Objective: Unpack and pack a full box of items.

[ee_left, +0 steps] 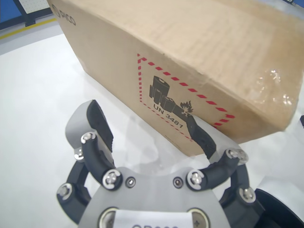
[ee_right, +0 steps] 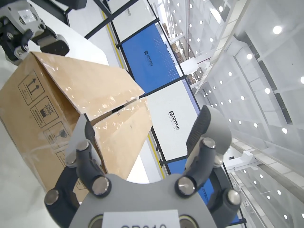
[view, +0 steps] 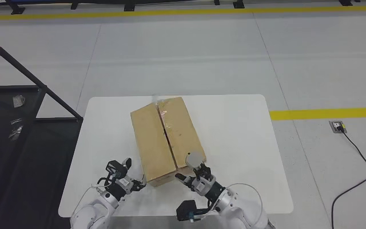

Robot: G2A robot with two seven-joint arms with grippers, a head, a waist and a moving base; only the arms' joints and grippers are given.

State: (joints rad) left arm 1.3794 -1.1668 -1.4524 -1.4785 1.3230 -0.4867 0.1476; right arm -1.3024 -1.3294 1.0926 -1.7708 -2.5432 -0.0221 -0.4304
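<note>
A brown cardboard box [view: 164,139] lies lengthwise in the middle of the white table [view: 240,143]. Its top flaps are closed, with clear tape along the seam. My left gripper [view: 132,174] is open at the box's near left corner. In the left wrist view, the left gripper [ee_left: 147,124] faces the box [ee_left: 166,48] on its labelled side, one finger close against it. My right gripper [view: 189,169] is open at the near right corner. In the right wrist view, the right gripper [ee_right: 144,129] has one finger by the edge of the taped flap of the box [ee_right: 35,110]. The left gripper [ee_right: 45,41] shows beyond it.
A black frame and dark mat [view: 23,114] stand off the table's left side. Bare table lies to the right and left of the box. A yellow line [view: 317,113] and a cable [view: 349,143] are on the floor at the right.
</note>
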